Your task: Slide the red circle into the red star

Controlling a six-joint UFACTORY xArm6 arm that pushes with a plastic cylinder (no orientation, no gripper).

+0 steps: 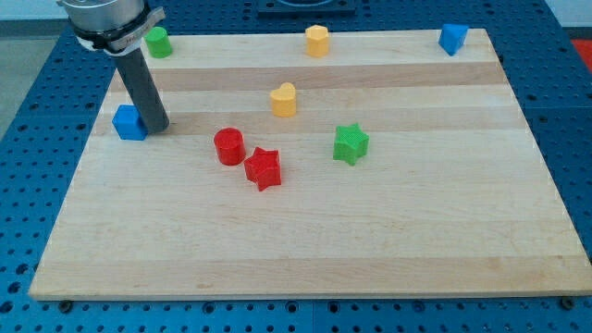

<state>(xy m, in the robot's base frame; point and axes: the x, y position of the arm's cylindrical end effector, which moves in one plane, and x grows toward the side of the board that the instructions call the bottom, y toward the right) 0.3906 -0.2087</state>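
Observation:
The red circle [228, 146] stands on the wooden board left of centre. The red star [263, 168] lies just below and right of it, the two almost touching or touching. My tip [157, 127] rests on the board at the left side, right beside a blue cube [129, 122] and touching or nearly touching its right side. The tip is well to the left of the red circle, slightly higher in the view.
A yellow heart-like block [284, 99] sits above the red pair, a green star [351, 143] to their right. A green block [158, 42], a yellow block [317, 41] and a blue block [452, 38] line the board's top edge [388, 33].

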